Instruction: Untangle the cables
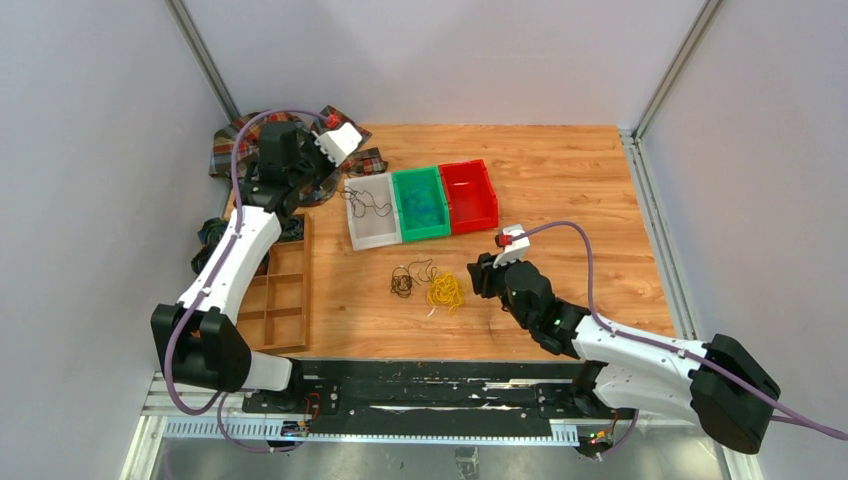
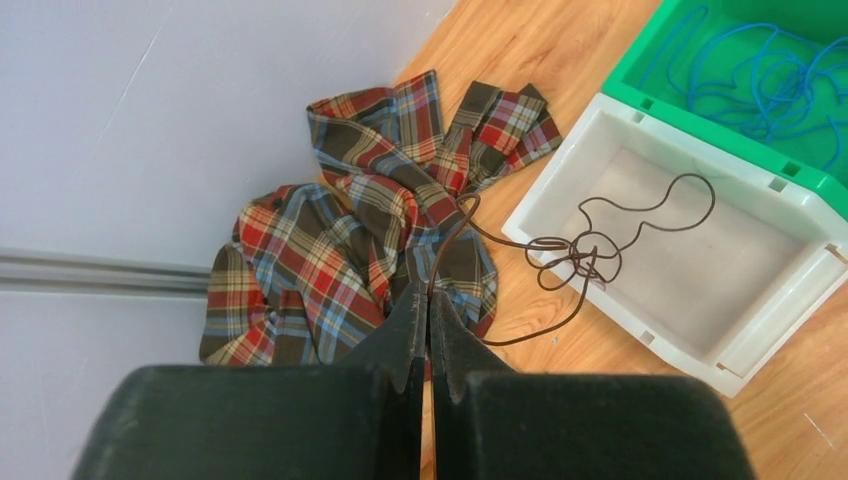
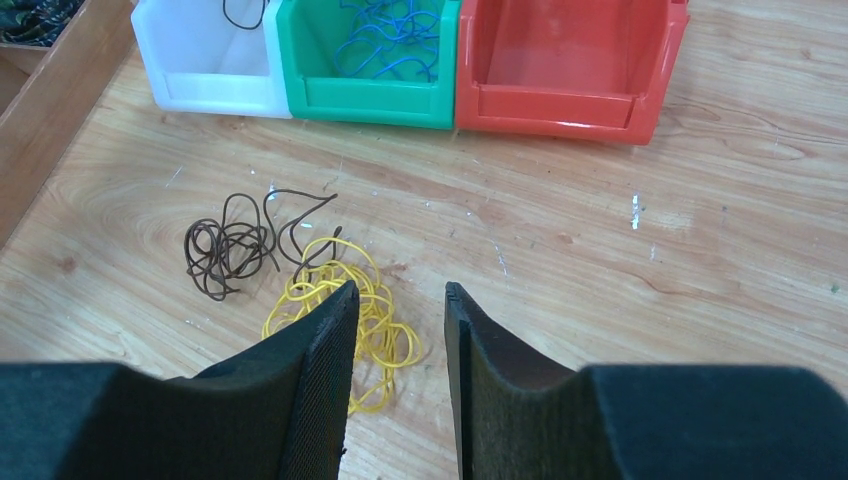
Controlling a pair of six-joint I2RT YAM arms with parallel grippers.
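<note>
My left gripper [image 2: 430, 300] is shut on one end of a thin dark brown cable [image 2: 590, 250]. The strand runs from the jaws over the rim of the white bin [image 2: 553, 162], and its knotted loops lie inside. In the top view this gripper [image 1: 332, 180] is over the plaid cloth beside the white bin [image 1: 352, 215]. A blue cable [image 1: 422, 205] lies in the green bin [image 3: 370, 100]. On the table lie a second dark cable [image 3: 225, 250] and a yellow cable [image 3: 375, 320], touching each other. My right gripper [image 3: 400, 290] is open and empty, just right of the yellow cable [image 1: 446, 292].
A red bin [image 1: 470, 195] stands right of the green one. A plaid cloth [image 2: 340, 250] lies at the back left corner. A wooden divided tray [image 1: 280, 290] sits at the left, with dark patterned cloth [image 1: 210, 235] beside it. Grey walls enclose the table.
</note>
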